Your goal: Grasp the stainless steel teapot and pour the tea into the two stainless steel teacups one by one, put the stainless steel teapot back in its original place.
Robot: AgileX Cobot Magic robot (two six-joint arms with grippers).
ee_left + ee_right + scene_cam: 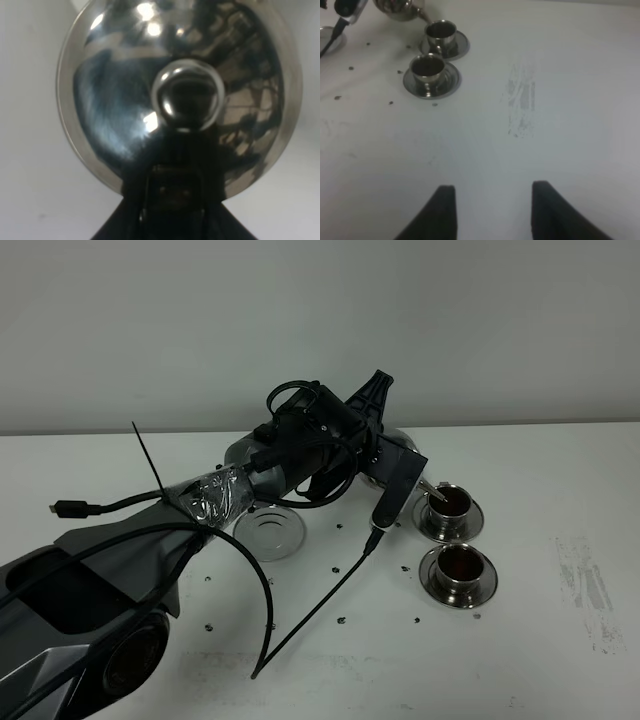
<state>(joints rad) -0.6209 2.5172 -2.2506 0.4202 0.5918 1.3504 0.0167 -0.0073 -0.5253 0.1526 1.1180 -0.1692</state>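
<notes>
The stainless steel teapot (402, 447) is tilted, with its thin spout over the far teacup (448, 506). My left gripper (372, 435) reaches across the table and is shut on the teapot's handle, mostly hiding the pot. The left wrist view is filled by the teapot (125, 100) lid and knob, with the left gripper (177, 192) dark below them. Both the far cup and the near teacup (458, 568) stand on saucers and hold reddish-brown tea (461, 560). The bare round saucer, the original place (270, 533), lies to the left. My right gripper (492, 200) hovers over bare table, open and holding nothing, far from the teacups (426, 67).
Black cables and a long zip tie (300, 625) trail from the left arm across the table in front of the bare saucer. Small dark specks (342, 620) dot the surface around the cups. A grey scuff mark (522, 100) lies to the right of the cups.
</notes>
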